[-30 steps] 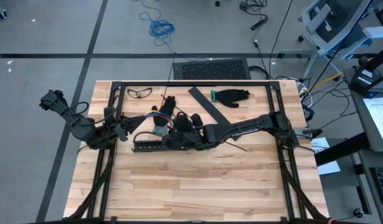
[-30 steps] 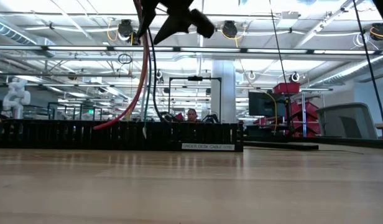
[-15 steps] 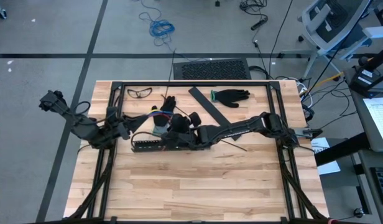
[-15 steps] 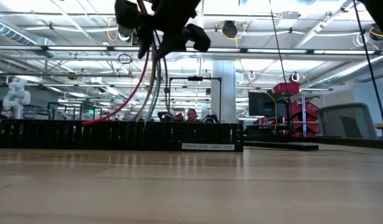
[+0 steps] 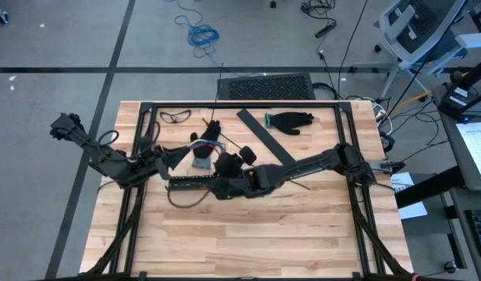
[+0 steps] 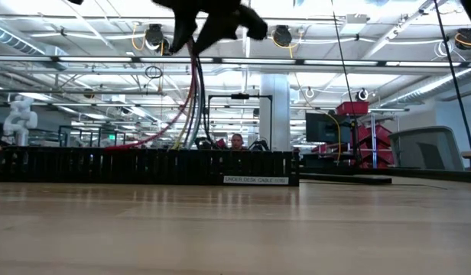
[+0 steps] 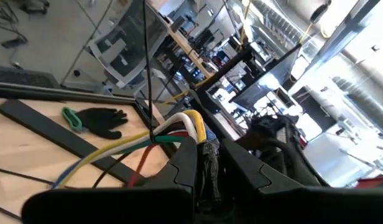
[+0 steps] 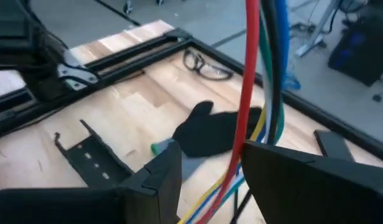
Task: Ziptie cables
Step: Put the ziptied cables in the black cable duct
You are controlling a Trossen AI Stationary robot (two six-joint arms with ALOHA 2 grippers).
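Holding the cables (image 5: 195,140) at both ends: left gripper (image 5: 158,160) is clamped narrow on one end, right gripper (image 5: 225,164) half-closed on the other, above the black strip (image 5: 192,182). Right gripper has barely moved vs. before; bundle is held ready for tie.

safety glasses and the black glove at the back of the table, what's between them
In the high view, bare wood and the far end of a flat black strip lie between the glasses and the glove.
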